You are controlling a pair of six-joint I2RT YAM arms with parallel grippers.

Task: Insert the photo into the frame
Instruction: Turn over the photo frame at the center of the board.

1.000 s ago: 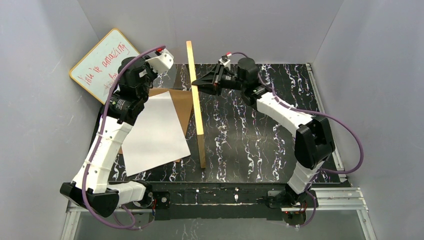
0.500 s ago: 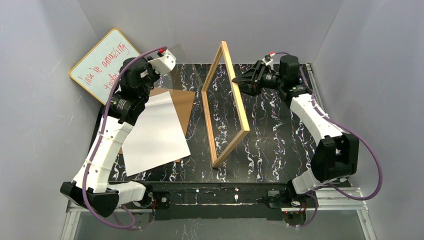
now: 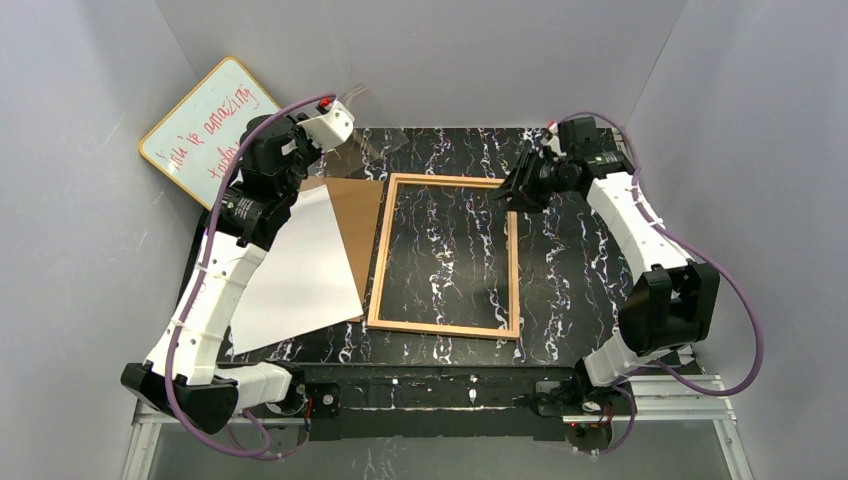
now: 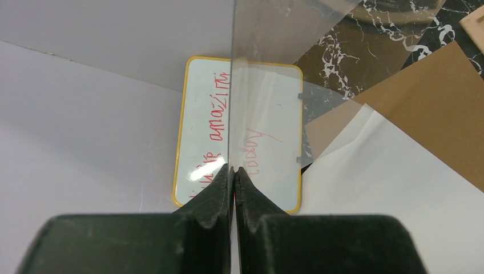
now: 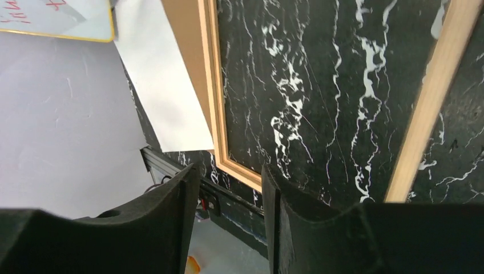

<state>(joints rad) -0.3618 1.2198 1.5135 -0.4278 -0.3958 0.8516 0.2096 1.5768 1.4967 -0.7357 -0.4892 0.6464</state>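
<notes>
Marble shows plainly through the thin light-wood rectangular picture frame (image 3: 443,328), which in the top view lies flat at the middle of the black, white-veined tabletop (image 3: 570,250). I judge the frame empty and laid down to take its layers from above. The right hand (image 3: 510,192) hovers at the frame's 1 o'clock corner, jaws apart and holding nothing. At the frame's 9 o'clock lies the large rectangular paper photo (image 3: 295,265), plain white back up. It partly covers a flat brown backing board (image 3: 355,210), whose edge runs just beside the frame's left rail. White side up probably suits a frame filled from behind, with the picture facing the glass. The left arm (image 3: 215,290) reaches toward 11 o'clock, near a yellow-rimmed whiteboard with red writing (image 3: 205,125) that leans on the wall at 10 o'clock.

In the left wrist view, the left hand (image 4: 233,171) is closed tight on the near edge of a clear rigid pane (image 4: 268,85). The pane stands on edge, off the tabletop, and the whiteboard's writing reads through it. Pinched by one edge, it hangs free of the other sheets. I judge it must go into the frame before the photo.

In the right wrist view, the fingers (image 5: 171,205) of the right hand are parted with only air between them, looking down over the frame. A stepped inner lip shows on the rail at 11 o'clock. The photo's white corner lies just beyond that rail, at 10 o'clock.
</notes>
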